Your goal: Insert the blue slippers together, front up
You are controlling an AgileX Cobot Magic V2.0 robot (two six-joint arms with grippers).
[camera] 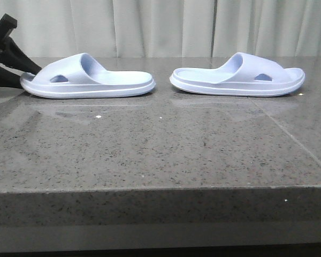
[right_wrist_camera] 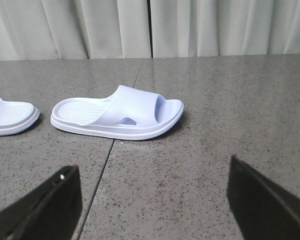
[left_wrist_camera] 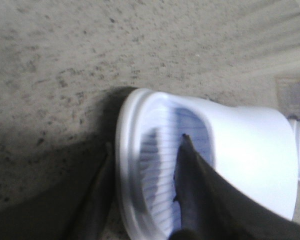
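Item: blue slippers, one pair, pale moulded foam slides, lying sole-down on the speckled stone table (camera: 160, 155), heels facing each other, a clear gap between them.

Left slipper (camera: 88, 77) and right slipper (camera: 238, 75) each show a thick sole, wide strap and side vent. Handling, by judgement: light, springy, slightly grippy, not fragile; likely to flex if pinched at the strap. Best hold: the firm sole rim at toe or heel. Left gripper (left_wrist_camera: 145, 192) straddles the toe rim of the left slipper, one finger inside the footbed, one outside, not visibly clamped. Right gripper (right_wrist_camera: 152, 200) stands wide apart, well short of the right slipper, holding nothing.
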